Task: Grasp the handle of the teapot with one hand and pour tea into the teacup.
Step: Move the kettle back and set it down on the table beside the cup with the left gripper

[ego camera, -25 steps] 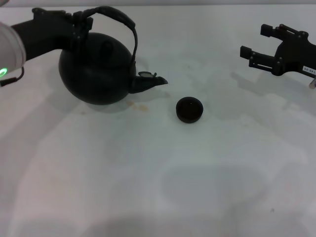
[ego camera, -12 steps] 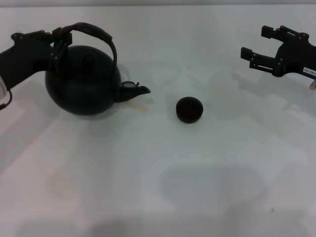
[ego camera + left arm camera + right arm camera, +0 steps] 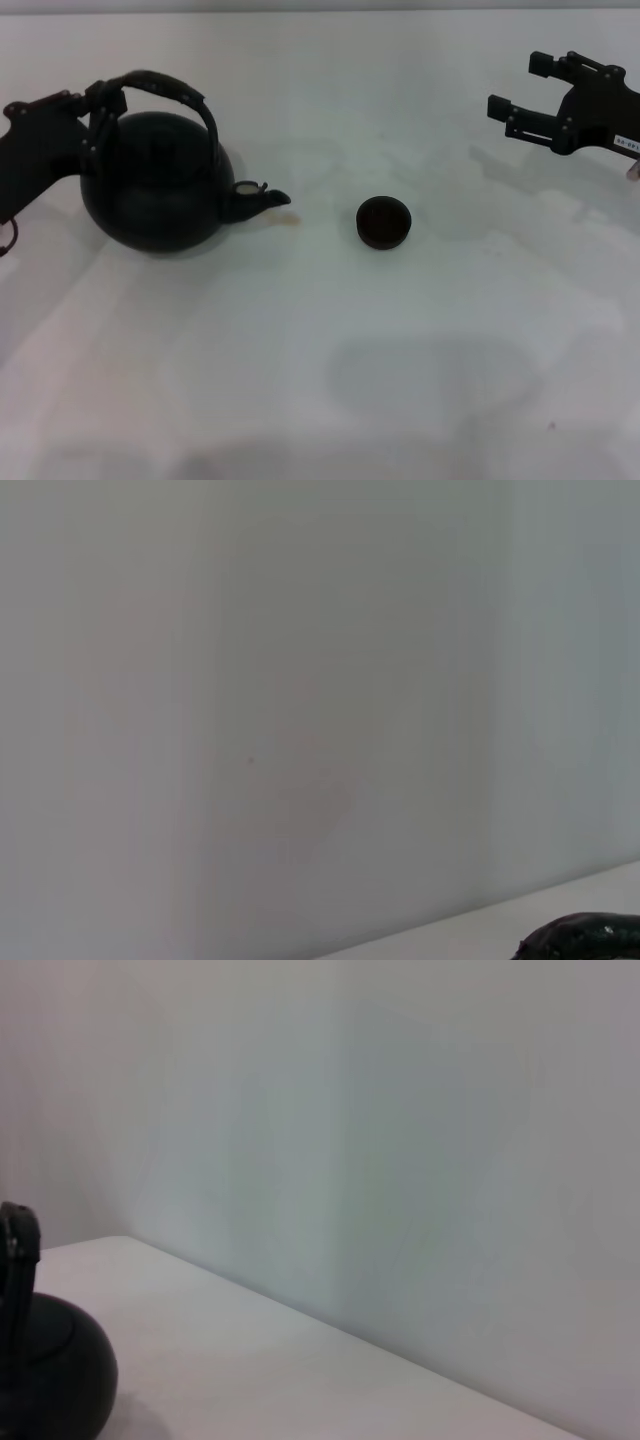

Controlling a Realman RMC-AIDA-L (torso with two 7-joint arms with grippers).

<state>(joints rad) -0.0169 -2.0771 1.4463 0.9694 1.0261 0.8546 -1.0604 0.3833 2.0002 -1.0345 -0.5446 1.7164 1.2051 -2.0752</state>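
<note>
Two grippers for you: left gripper (image 3: 97, 105), at ten o'clock, clamped on handle (image 3: 165, 87) of upright teapot (image 3: 155, 180); teacup (image 3: 384, 222) centre, past the spout; right gripper (image 3: 518, 93), two o'clock, jaws apart.

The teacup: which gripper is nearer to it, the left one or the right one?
The right. The right gripper hangs open, up and to the right of the teacup. The left gripper is farther left, at the teapot handle.

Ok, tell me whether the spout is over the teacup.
No, the teapot spout stops short of the teacup, with bare table between.
</note>
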